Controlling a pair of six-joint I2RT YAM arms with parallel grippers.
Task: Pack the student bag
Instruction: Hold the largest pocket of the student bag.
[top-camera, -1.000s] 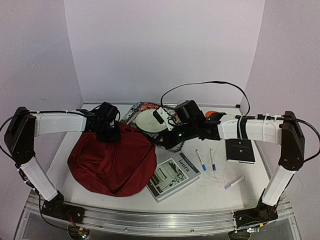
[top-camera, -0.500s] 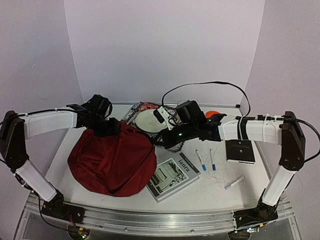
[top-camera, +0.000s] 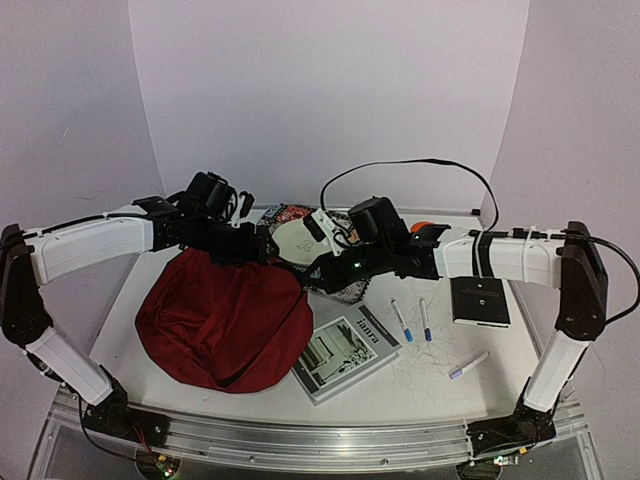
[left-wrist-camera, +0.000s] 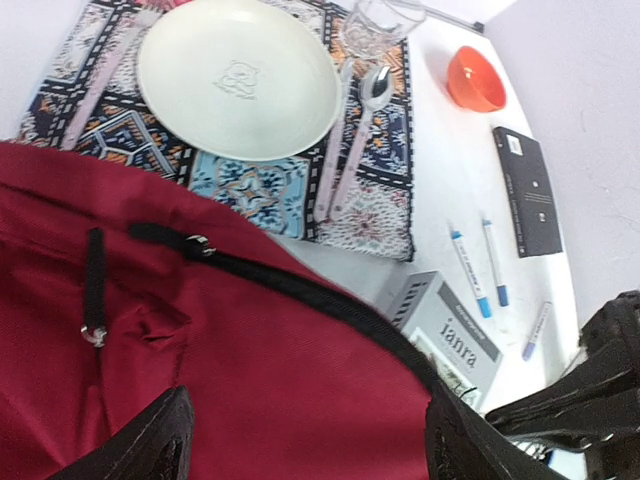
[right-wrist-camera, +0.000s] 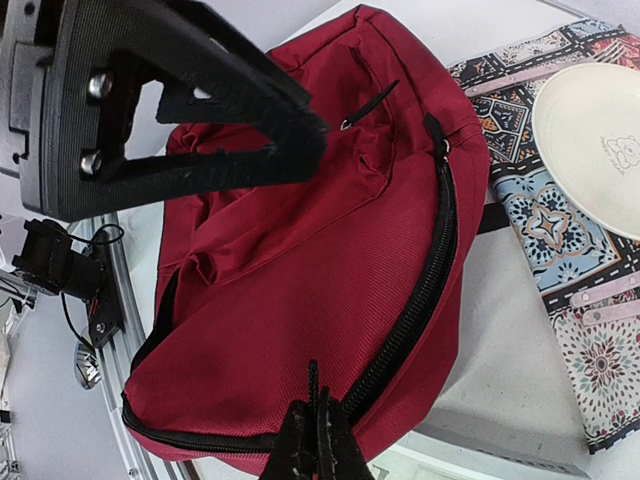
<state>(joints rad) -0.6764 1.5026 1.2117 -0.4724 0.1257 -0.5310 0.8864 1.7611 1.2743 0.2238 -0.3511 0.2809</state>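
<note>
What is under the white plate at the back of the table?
A patterned placemat lies under the plate, showing beside and in front of it. Whatever sits directly beneath the plate is covered.
</note>
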